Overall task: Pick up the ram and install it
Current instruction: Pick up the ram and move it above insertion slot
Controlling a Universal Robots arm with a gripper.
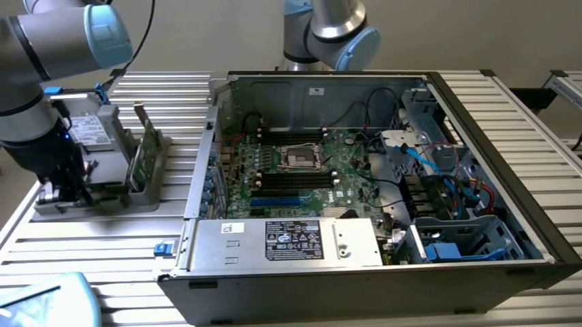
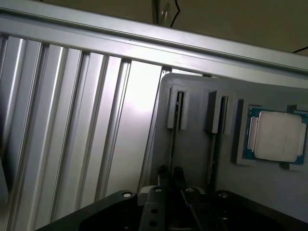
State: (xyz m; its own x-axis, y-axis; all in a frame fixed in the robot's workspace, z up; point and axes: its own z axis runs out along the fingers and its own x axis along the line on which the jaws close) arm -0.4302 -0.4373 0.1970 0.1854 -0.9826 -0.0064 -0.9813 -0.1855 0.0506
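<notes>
The pincer (image 2: pixel 171 174) sits low in the grey holder (image 2: pixel 192 144), its fingers pressed to the thin edge of the ram (image 2: pixel 173 139). The slot's raised blocks hem it in, with a second slot just beside and a processor chip (image 2: pixel 276 136) in its pocket beyond. In the exterior view, an upright green card (image 1: pixel 146 153) and a hard drive (image 1: pixel 86 129) stand close by the arm, leaving little sideways room. The ribbed counter (image 1: pixel 100 238) nearer the camera holds a pale blue thing. The computer case (image 1: pixel 364 293) wall rises between the holder and the motherboard. Inside, the power supply (image 1: pixel 286 242) covers the near part and cables (image 1: pixel 437 160) crowd the exterior view's right, while the memory slots (image 1: pixel 291 178) are open from above. A second arm (image 1: pixel 328 30) stands behind the case.
</notes>
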